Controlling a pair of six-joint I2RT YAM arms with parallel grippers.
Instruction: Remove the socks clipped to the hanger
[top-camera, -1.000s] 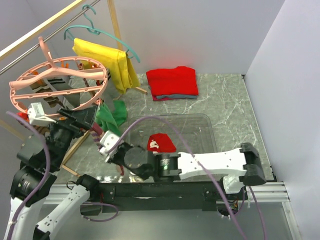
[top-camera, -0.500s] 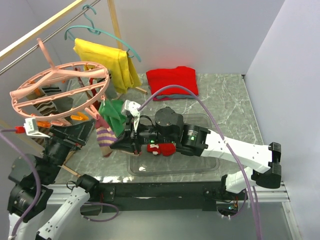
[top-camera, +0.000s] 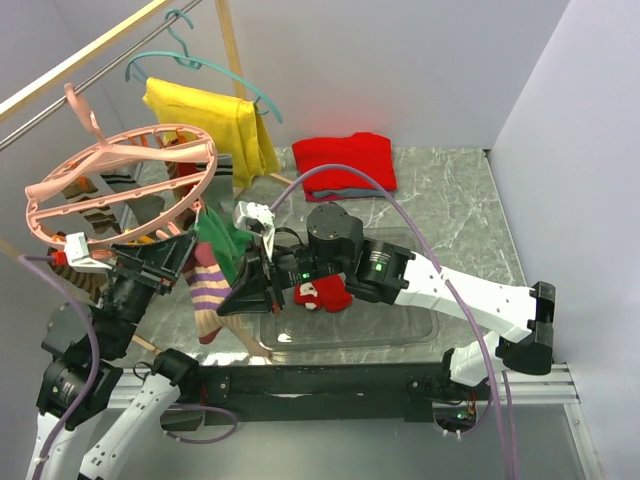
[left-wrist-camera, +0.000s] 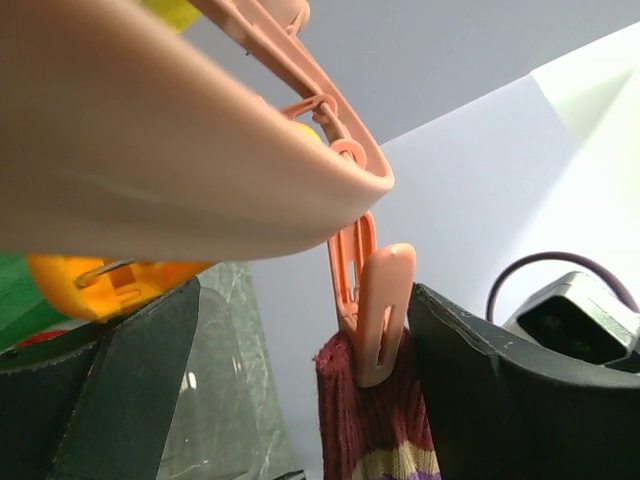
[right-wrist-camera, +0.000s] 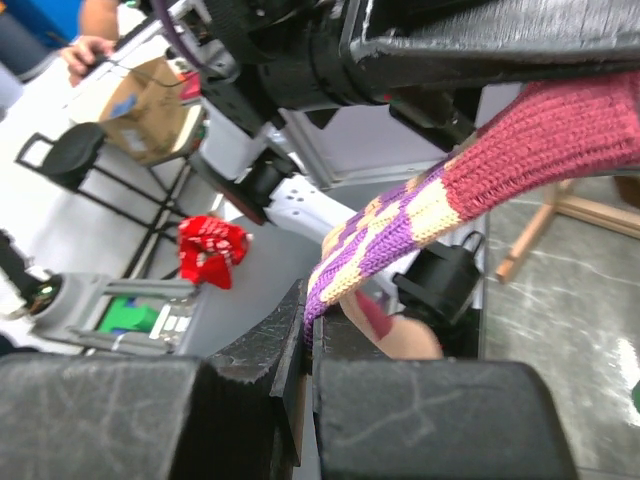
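Note:
The pink ring hanger (top-camera: 120, 185) hangs tilted at the upper left. A maroon, tan and purple striped sock (top-camera: 208, 295) hangs from a pink clip (left-wrist-camera: 380, 310) on its rim. My left gripper (left-wrist-camera: 300, 390) is open, with the clip and the sock top (left-wrist-camera: 375, 420) between its fingers; the right finger (left-wrist-camera: 510, 400) is close beside them. In the top view it (top-camera: 165, 262) sits under the ring. My right gripper (right-wrist-camera: 313, 340) is shut on the lower part of the striped sock (right-wrist-camera: 470, 175), and shows beside it in the top view (top-camera: 226, 300). A red sock (top-camera: 325, 293) lies in the bin.
A clear plastic bin (top-camera: 400, 330) sits under the right arm. A green cloth (top-camera: 222, 245) and brown striped socks (top-camera: 100, 195) hang from the ring. A yellow shirt (top-camera: 205, 120) hangs on a teal hanger from the wooden rack (top-camera: 90, 50). A folded red garment (top-camera: 345, 165) lies at the back.
My right arm rose a little beside the striped sock, its gripper still shut. The hanger shifted and tilted. The sock now hangs lower and more to the left.

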